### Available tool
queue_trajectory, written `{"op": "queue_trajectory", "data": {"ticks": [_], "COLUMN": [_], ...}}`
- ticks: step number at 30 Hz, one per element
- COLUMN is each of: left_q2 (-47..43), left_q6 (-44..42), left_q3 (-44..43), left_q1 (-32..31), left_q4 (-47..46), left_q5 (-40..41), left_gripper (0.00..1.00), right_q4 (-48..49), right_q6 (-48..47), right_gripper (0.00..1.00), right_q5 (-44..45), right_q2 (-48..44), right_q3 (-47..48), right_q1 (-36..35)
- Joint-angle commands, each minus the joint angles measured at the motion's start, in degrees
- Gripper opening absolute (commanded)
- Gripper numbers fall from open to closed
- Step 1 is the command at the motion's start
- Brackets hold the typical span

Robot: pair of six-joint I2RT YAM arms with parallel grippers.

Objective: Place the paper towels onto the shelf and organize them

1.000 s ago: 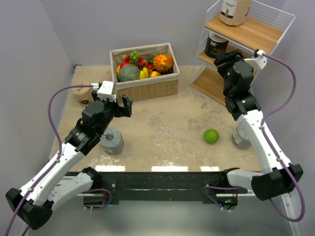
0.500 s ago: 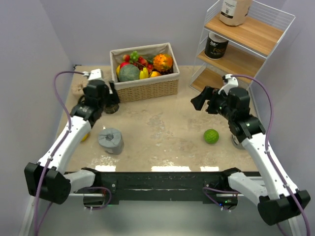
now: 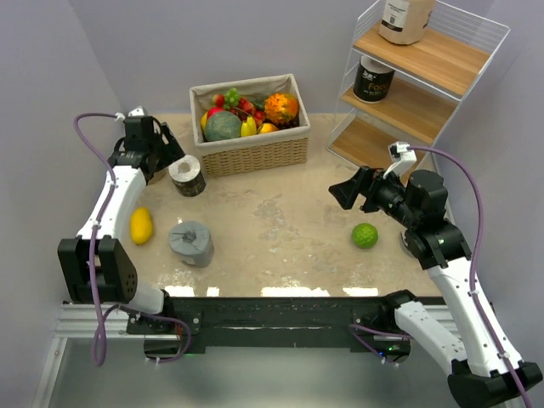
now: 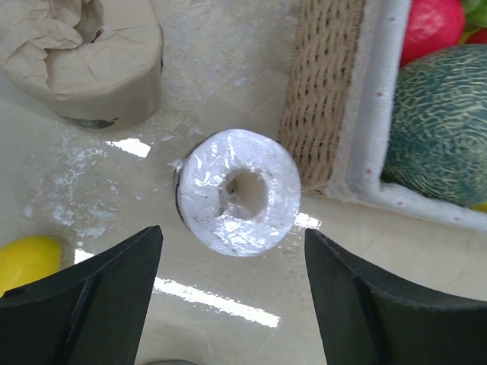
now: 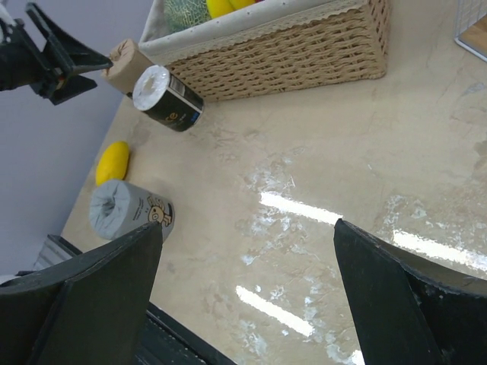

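1. Near the far-left corner of the desk, the left gripper [image 4: 232, 304] has swung out from the middle of the left side. It now hangs over a black paper towel roll [image 4: 238, 192] standing on end, just beside the left end of the wicker basket [image 3: 255, 153]. Its jaws are spread wide and hold nothing, with the roll centred between them in the wrist view.
2. At the far-right corner, the right gripper [image 3: 344, 189] has pulled back from the shelf [image 3: 442, 59] and now sits above the desk's right half. Its jaws are parted and empty.
3. For the task, two rolls already sit on the shelf: a black roll [image 3: 374, 79] on the middle board and a kraft roll [image 3: 406, 19] on the top board. The left arm looks lined up to take the black roll next.
4. Other rolls are still on the desk. A tan roll [image 4: 84, 61] stands close to the black one, a grey roll [image 3: 191, 242] is on the left side toward the near edge, and another grey roll [image 3: 412, 246] is half hidden behind the right arm near the right edge.
5. The desktop is glossy beige marble-look with glare strips along its near edge. A lime [image 3: 365, 235] and a yellow fruit [image 3: 140, 225] lie loose on it. The walls are plain pale lilac.
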State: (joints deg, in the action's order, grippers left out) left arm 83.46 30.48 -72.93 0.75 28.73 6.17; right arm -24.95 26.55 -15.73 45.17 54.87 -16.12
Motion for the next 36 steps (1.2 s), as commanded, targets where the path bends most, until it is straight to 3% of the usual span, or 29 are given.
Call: {"op": "queue_trajectory", "data": {"ticks": [1, 13, 19, 25, 29, 36], "left_q2": [3.1, 10.23, 11.72, 12.43, 12.34, 10.85], "left_q6": [0.81, -1.04, 0.02, 0.37, -0.33, -1.47], "left_q3": [-1.61, -1.08, 1.2, 2.0, 2.26, 3.31], "left_q1": [1.18, 1.27, 1.27, 1.27, 1.27, 1.18], "left_q4": [-1.31, -3.42, -4.73, -5.88, -4.92, -4.74], "left_q5": [0.32, -0.29, 1.92, 0.33, 1.38, 1.91], "left_gripper": [0.8, 0.8, 0.73, 0.59, 0.57, 0.45], "right_q4": [0.43, 1.31, 1.13, 0.43, -0.19, -0.54], "right_q6": [0.17, 1.75, 1.49, 0.79, 0.26, -0.09], "right_gripper": [0.99, 0.99, 0.99, 0.99, 0.99, 0.99], "right_q5": [-2.03, -1.5, -1.15, -0.54, -0.1, -0.01], "right_q2": [-1.14, -0.61, -0.08, 0.01, -0.08, -0.61], "right_q3": [0.59, 1.29, 1.99, 2.26, 2.43, 2.43], "right_q1": [-0.05, -0.05, -0.14, -0.05, -0.14, -0.05]}}
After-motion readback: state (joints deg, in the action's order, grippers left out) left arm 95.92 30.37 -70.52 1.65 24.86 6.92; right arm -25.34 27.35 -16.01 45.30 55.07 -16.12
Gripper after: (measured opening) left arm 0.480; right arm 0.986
